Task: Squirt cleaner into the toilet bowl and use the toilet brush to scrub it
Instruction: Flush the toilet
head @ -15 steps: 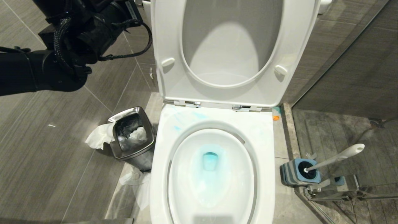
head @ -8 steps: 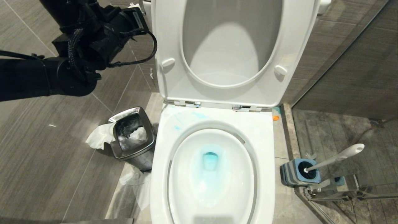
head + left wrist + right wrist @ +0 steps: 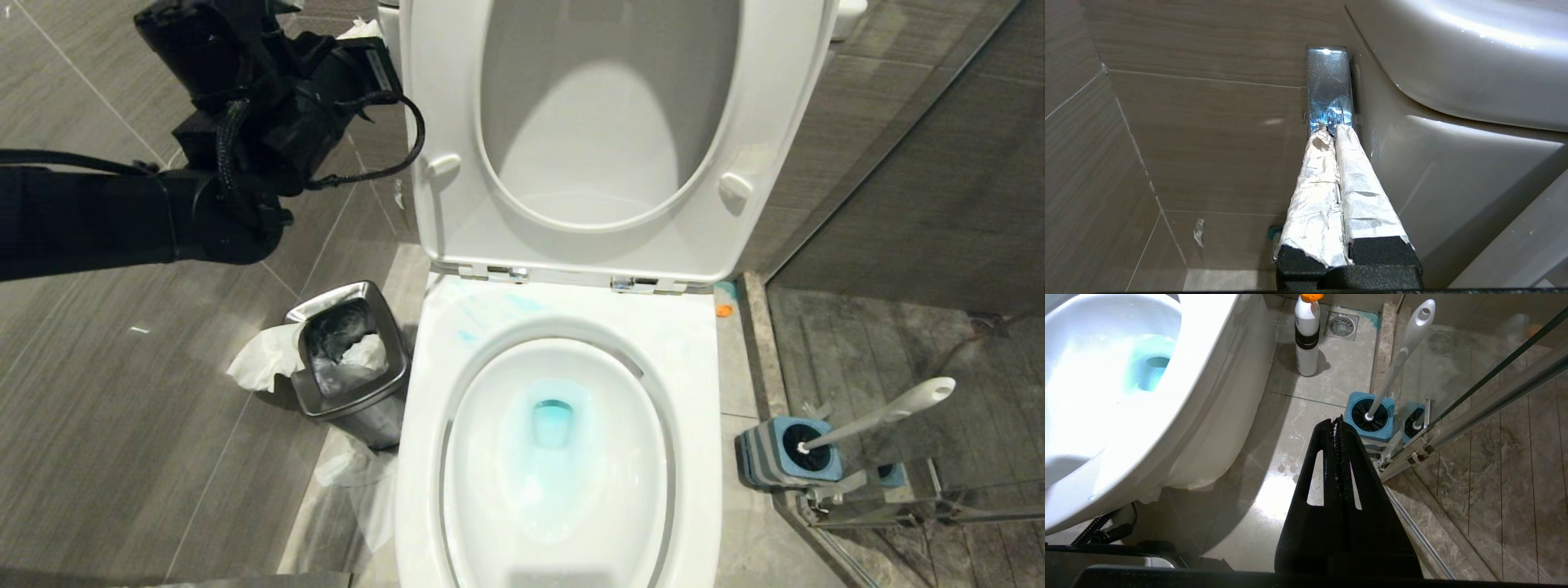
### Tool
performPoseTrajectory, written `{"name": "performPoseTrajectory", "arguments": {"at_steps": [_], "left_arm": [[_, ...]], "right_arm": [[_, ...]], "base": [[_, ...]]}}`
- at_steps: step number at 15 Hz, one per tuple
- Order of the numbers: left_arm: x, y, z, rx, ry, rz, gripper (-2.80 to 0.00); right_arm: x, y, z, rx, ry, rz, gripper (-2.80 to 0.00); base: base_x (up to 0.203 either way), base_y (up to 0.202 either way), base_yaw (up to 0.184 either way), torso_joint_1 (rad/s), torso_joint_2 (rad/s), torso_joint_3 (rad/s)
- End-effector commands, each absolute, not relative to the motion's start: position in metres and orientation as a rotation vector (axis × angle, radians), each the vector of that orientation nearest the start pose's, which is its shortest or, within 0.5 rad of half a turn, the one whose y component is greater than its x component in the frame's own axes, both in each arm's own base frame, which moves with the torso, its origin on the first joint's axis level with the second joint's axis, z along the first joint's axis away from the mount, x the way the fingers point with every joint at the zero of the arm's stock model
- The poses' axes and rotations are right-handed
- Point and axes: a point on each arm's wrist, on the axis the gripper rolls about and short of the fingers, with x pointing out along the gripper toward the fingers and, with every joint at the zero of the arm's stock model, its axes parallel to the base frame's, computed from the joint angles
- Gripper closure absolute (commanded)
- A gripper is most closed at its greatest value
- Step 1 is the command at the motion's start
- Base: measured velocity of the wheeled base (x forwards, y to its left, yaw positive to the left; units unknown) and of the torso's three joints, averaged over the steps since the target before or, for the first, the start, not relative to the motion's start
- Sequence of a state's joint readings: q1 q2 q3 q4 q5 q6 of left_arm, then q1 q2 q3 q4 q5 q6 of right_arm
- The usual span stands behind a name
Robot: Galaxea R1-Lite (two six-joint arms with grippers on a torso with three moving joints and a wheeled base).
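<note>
The toilet bowl (image 3: 482, 441) is white, with blue-tinted water at its bottom and blue smears on the back rim. The toilet brush (image 3: 886, 415) stands in its blue-and-grey holder (image 3: 775, 461) on the floor right of the toilet. The cleaner (image 3: 1306, 335), a white bottle with an orange cap, stands upright on the floor beside the toilet base. My left arm (image 3: 269, 122) reaches up beside the tank. My left gripper (image 3: 1331, 128), foil-wrapped, is shut and empty, its tips at the lower end of a chrome lever (image 3: 1328, 81). My right gripper (image 3: 1337, 420) hangs shut and empty, just short of the brush holder (image 3: 1370, 416).
The seat and lid (image 3: 604, 237) stand raised. A steel waste bin (image 3: 347, 359) with crumpled paper (image 3: 257, 363) beside it sits left of the bowl. A glass shower partition with a metal rail (image 3: 1474, 412) runs close behind the brush holder. A floor drain (image 3: 1342, 323) lies behind the bottle.
My left arm has moved down and to the right, closer to the tank's side. The right arm, the brush and the bottle have stayed put.
</note>
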State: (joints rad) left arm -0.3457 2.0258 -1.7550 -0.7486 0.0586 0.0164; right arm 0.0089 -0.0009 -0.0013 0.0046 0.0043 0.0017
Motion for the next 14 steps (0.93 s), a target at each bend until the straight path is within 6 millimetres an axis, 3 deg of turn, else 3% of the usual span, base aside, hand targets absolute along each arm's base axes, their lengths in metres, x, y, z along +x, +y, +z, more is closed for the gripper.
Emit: {"name": "performPoseTrajectory", "arguments": {"at_steps": [1,14], "left_arm": [[0.3964,-0.1411,0.3314,-0.075,-0.448,-0.277,0.0],[0.3977,-0.1416,0.3341,-0.078,-0.462,-0.276,0.0]], "right_arm": [[-0.0228,-0.0001,0.075,0.002,0.005,0.014,0.0],[-0.0229,-0.0001,0.0754,0.002,0.003,0.014,0.0]], "base": [[0.0,0.0,0.0,0.0,0.0,0.0],[0.0,0.0,0.0,0.0,0.0,0.0]]}}
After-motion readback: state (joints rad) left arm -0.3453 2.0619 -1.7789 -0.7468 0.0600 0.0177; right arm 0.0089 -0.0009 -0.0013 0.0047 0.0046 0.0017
